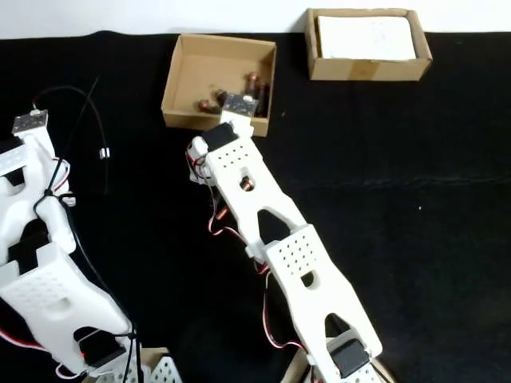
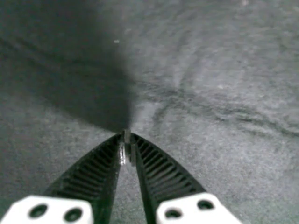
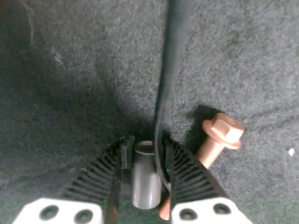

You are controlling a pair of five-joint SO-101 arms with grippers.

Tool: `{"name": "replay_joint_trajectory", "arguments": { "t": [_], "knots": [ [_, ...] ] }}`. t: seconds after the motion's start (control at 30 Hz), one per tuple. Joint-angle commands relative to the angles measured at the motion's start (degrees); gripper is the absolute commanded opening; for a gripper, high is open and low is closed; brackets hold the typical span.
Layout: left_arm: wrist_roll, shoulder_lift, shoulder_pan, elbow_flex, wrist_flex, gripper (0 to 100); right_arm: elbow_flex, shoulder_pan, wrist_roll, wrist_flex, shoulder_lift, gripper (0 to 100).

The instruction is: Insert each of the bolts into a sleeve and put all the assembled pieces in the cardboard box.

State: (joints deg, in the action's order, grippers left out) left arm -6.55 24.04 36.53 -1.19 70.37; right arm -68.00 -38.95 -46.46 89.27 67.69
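Your right claw (image 3: 145, 141) is closed on a grey sleeve (image 3: 145, 182), one finger pressed to each side and the sleeve's open end about level with the fingertips. A single copper bolt (image 3: 219, 135) lies on the black cloth (image 3: 70, 70) just outside one finger. Its flanged hex head is about level with the tips and its shank runs back behind that finger. A black cable (image 3: 170, 56) comes out between the sleeve and the same finger and leads straight ahead of the claw.

Your left claw (image 2: 127, 135) is closed tip to tip over the cloth and has hold of nothing that you can make out.

The wrist views give you the grip up close, and the high view gives you the layout. It shows two arms, your right one in the centre and your left one at the edge. The central arm (image 1: 271, 231) stretches to the cardboard box (image 1: 180, 72), with its far end at the box's near wall. The arm at the edge (image 1: 40, 263) is folded well away from that box.

There are two boxes. The cardboard box at the central arm's tip holds at least three copper pieces (image 1: 254, 81); the arm's end covers part of them, so you cannot get an exact count. The second box (image 1: 367, 69), well beyond the tip, holds one white sheet (image 1: 367, 36).
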Motion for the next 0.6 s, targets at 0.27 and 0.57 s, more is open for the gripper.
{"name": "replay_joint_trajectory", "arguments": {
  "t": [0.27, 0.57],
  "knots": [
    [-2.29, -3.47, 0.57, 8.75, 5.89, 1, -21.76, 1.71, 1.67, 11.65, -0.57, 0.8],
    [-0.62, -3.56, -0.31, 17.89, 12.57, 1, -31.78, 9.45, 7.91, 11.65, -4.88, 0.8]
  ]
}}
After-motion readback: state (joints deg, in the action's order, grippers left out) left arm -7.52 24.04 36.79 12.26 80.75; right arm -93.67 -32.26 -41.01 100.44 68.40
